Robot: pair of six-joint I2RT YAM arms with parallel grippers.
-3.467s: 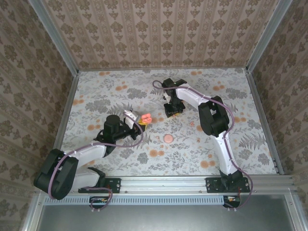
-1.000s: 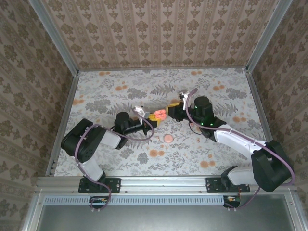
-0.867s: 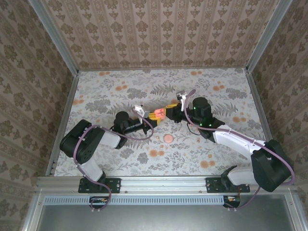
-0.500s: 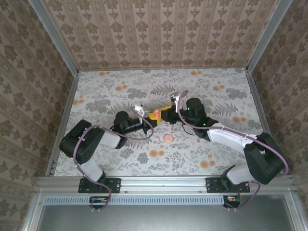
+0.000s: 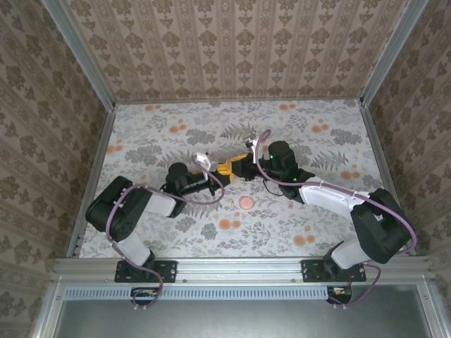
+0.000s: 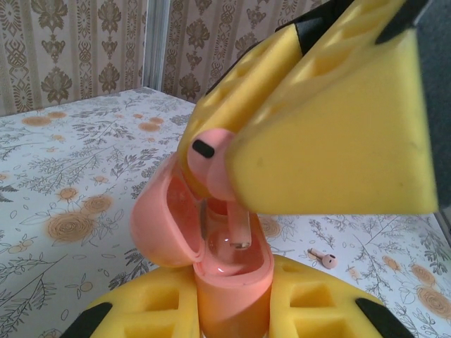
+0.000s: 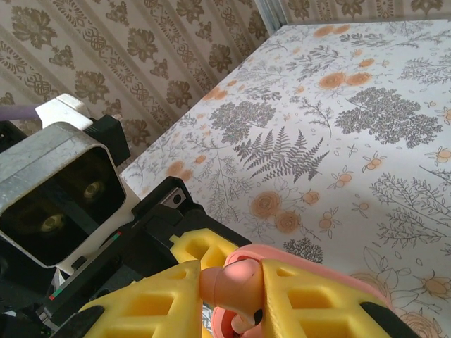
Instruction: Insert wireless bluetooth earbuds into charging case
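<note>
Charging case (image 6: 236, 271): lid open, upright, clamped between left gripper (image 6: 232, 299) pads, near worktop (image 6: 70, 176) centre. Earbud (image 6: 211, 163): pinched by right gripper (image 7: 236, 292), stem down in case mouth. Second earbud (image 6: 323, 259): loose on worktop, apart.

Coral-pink charging case (image 6: 232, 296) and earbud (image 6: 211, 160); grey-leafed table (image 6: 70, 162) (orange blossoms)

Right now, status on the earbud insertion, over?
Left end effector shut on open charging case. Right end effector shut on earbud, stem in the case's mouth, not seated. Second earbud loose on table. No obstruction seen.
</note>
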